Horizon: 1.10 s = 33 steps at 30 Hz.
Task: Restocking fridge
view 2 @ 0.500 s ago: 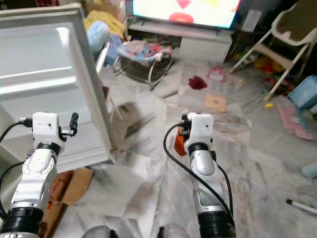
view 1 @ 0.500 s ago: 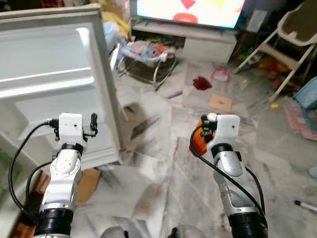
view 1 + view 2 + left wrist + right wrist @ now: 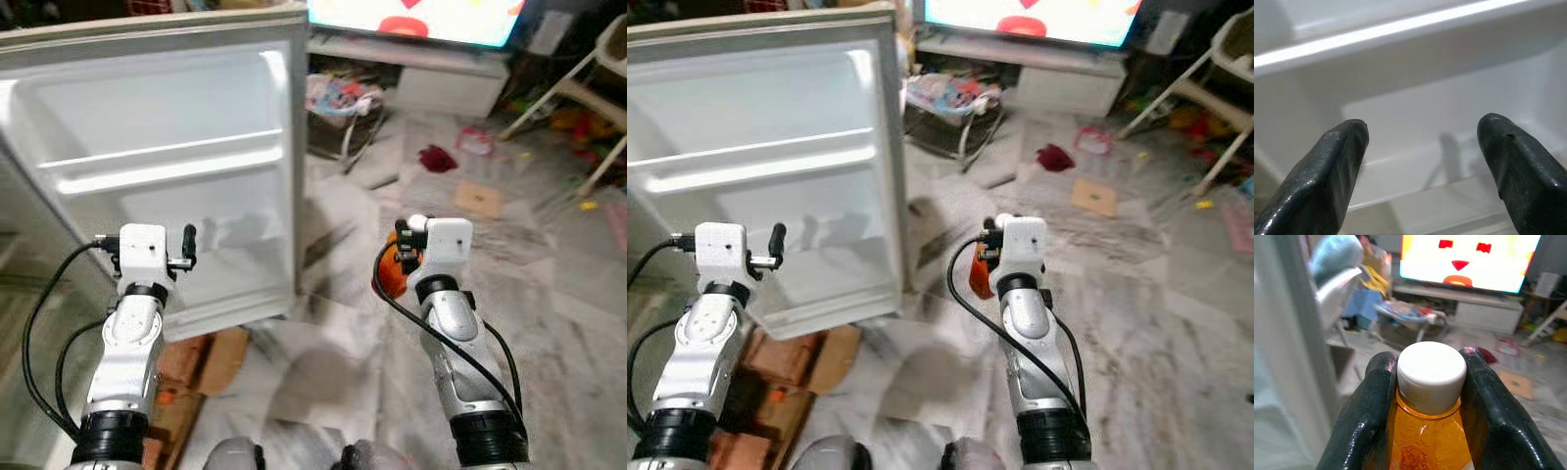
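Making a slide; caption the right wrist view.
Right gripper clamps an orange bottle below its white cap.

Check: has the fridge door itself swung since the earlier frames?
Cannot tell. The fridge door sits further right in view, but so do the TV stand and floor clutter, so the camera turned.

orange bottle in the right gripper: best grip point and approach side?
Grip at the neck, as the right gripper does now: its jaws close from opposite sides just below the white cap of the orange bottle. The round cap and the shoulder widening below it give the fingers a seat, so a side approach looks soundest.
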Motion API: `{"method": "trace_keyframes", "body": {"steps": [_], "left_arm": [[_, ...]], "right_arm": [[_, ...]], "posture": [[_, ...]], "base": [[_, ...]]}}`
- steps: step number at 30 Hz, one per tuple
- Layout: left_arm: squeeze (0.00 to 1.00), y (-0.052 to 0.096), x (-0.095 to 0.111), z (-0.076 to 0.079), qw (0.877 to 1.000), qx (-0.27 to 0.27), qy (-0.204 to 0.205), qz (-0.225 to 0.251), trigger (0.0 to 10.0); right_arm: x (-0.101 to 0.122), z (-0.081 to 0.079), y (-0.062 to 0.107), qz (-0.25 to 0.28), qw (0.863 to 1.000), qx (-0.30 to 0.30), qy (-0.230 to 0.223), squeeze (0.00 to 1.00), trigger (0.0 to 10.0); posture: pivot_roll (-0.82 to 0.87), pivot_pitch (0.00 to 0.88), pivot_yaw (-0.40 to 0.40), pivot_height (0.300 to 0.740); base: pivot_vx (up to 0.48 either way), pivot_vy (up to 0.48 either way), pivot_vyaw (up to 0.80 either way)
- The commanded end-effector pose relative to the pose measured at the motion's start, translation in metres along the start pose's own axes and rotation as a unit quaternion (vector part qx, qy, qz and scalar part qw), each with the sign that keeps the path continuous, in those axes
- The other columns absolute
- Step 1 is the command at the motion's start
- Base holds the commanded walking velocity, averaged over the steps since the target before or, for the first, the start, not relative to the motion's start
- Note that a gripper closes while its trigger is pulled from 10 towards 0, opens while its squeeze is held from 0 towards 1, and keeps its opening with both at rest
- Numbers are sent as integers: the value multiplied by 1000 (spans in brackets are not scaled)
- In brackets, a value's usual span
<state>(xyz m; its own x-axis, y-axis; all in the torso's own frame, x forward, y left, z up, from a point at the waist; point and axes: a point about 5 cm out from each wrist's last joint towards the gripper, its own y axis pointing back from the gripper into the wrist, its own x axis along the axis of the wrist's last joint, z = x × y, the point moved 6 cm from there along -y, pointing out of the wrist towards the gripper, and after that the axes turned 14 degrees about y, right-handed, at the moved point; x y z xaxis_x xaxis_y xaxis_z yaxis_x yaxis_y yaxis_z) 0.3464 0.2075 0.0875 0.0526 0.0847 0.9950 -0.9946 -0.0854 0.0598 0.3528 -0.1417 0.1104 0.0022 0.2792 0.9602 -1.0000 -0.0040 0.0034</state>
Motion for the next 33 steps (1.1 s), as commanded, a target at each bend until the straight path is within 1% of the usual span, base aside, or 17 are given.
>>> {"method": "trace_keyframes", "body": {"steps": [1,4,9,10,12,14,16,20,22,29,31,33], "left_arm": [[0,-1,0,11,1000,-12,9,-1,10000],[0,-2,3,17,1000,-18,-1,9,10000],[0,-2,2,19,1000,-22,4,3,10000],[0,0,1,17,1000,-18,2,2,10000],[0,1,1,15,1000,-17,0,3,10000],[0,2,2,13,1000,-16,-2,4,10000],[0,1,0,11,1000,-10,6,-1,10000],[0,1,3,5,1000,12,-14,3,10000],[0,0,5,8,1000,3,-4,9,10000],[0,0,5,18,1000,-30,5,7,10000],[0,1,4,20,999,-34,10,3,10000],[0,1,4,22,999,-40,16,2,10000]], "right_arm": [[4,11,-1,12,1000,-10,9,0,10000],[9,10,-2,21,1000,-3,15,0,10000],[9,7,-2,22,1000,1,8,0,10000],[10,3,-2,27,999,9,17,0,10000],[12,1,-2,32,999,15,22,0,10000],[12,1,-2,33,999,15,22,0,10000],[11,2,-2,29,999,11,19,0,10000],[12,1,-3,32,999,14,21,0,10000],[12,2,-3,31,999,13,18,0,10000],[10,7,-3,28,1000,2,14,0,10000],[10,8,-3,27,999,-2,27,0,10000],[8,10,-3,24,999,-10,25,0,10000]], "posture": [[-4,39,-31,740],[-5,41,-31,740],[-9,44,-32,740],[-9,43,-31,740],[-6,48,-31,740],[-5,48,-32,740],[-5,51,-33,740],[-7,52,-34,740],[-9,53,-32,740],[-12,54,-31,740],[-12,55,-31,740],[-11,55,-31,740]], "base": [[0,334,0],[0,0,369],[0,0,800],[0,0,800],[0,0,800],[0,0,800],[0,0,800],[0,0,800],[0,0,716],[0,0,0],[0,0,0],[0,0,0]]}}
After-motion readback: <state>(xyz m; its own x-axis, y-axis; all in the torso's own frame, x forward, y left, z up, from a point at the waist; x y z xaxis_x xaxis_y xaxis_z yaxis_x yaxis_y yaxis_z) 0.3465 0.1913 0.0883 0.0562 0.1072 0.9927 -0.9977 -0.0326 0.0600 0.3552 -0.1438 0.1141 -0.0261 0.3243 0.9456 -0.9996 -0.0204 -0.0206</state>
